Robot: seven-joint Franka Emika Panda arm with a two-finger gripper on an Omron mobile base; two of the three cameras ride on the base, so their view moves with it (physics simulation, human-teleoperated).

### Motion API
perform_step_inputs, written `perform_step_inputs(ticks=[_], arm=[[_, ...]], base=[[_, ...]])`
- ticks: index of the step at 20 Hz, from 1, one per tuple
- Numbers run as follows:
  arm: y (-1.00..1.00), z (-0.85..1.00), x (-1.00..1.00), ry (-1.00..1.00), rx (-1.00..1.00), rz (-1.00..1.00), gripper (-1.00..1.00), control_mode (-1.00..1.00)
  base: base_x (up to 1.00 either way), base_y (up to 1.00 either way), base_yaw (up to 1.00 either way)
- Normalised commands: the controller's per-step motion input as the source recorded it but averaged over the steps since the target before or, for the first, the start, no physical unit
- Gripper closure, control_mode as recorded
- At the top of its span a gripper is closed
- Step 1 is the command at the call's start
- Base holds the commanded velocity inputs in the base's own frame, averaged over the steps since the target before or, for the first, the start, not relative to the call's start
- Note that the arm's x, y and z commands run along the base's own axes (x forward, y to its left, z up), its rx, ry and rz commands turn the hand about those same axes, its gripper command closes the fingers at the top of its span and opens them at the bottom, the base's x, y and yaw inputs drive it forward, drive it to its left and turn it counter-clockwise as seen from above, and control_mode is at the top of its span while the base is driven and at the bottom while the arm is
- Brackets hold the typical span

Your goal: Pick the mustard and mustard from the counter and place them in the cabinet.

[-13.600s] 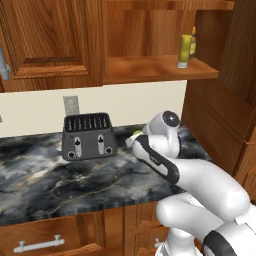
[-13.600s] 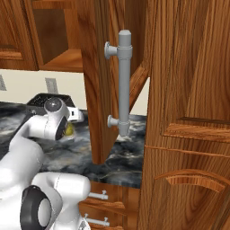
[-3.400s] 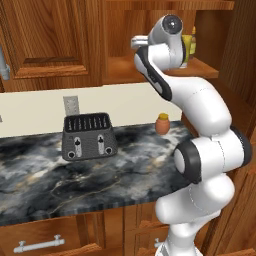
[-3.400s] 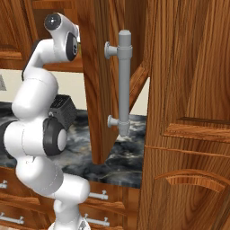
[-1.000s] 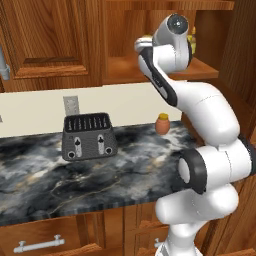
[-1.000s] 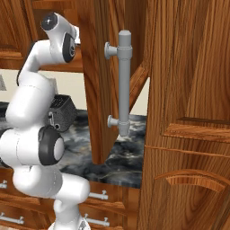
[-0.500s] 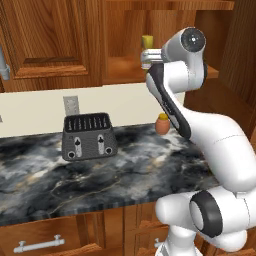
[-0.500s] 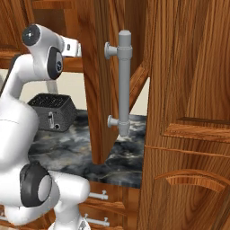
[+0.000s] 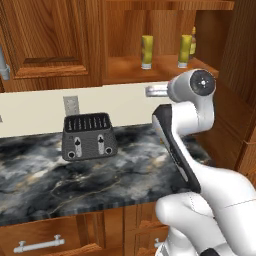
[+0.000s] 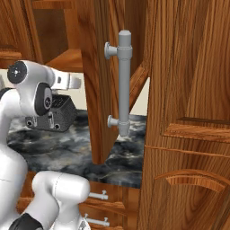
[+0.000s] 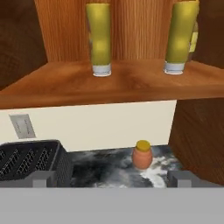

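Two yellow mustard bottles stand cap-down on the cabinet shelf (image 9: 125, 77), one to the left (image 9: 146, 51) and one to the right (image 9: 185, 50). In the hand view the left mustard (image 11: 99, 39) and the right mustard (image 11: 181, 37) stand apart on the shelf (image 11: 118, 85). My gripper (image 9: 152, 91) hangs below and in front of the shelf, above the marble counter (image 9: 50, 175), open with nothing between its fingers. From the right base it shows beside the toaster as the gripper (image 10: 75, 81). Its fingertips (image 11: 43, 178) frame the counter (image 11: 105, 170).
A black toaster (image 9: 89, 136) stands on the counter at the left, under a wall outlet (image 9: 70, 105). A squat orange jar (image 11: 142, 154) sits by the right wall. A darker bottle (image 9: 193, 44) stands behind the right mustard. An open cabinet door with a grey handle (image 10: 123, 81) hangs at the right.
The arm has drawn back and down from the shelf, so the left mustard now shows standing there on its own. The gripper has opened.
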Motion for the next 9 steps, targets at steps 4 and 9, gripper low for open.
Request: perform_step_inputs(ticks=[4,9], arm=[[0.00,-1.00,-0.41,0.11,0.00,0.00,-1.00,-1.00],[0.00,-1.00,-0.20,0.15,0.01,0.00,-1.00,-1.00]], base=[[0.00,0.00,0.00],[0.00,0.00,0.00]])
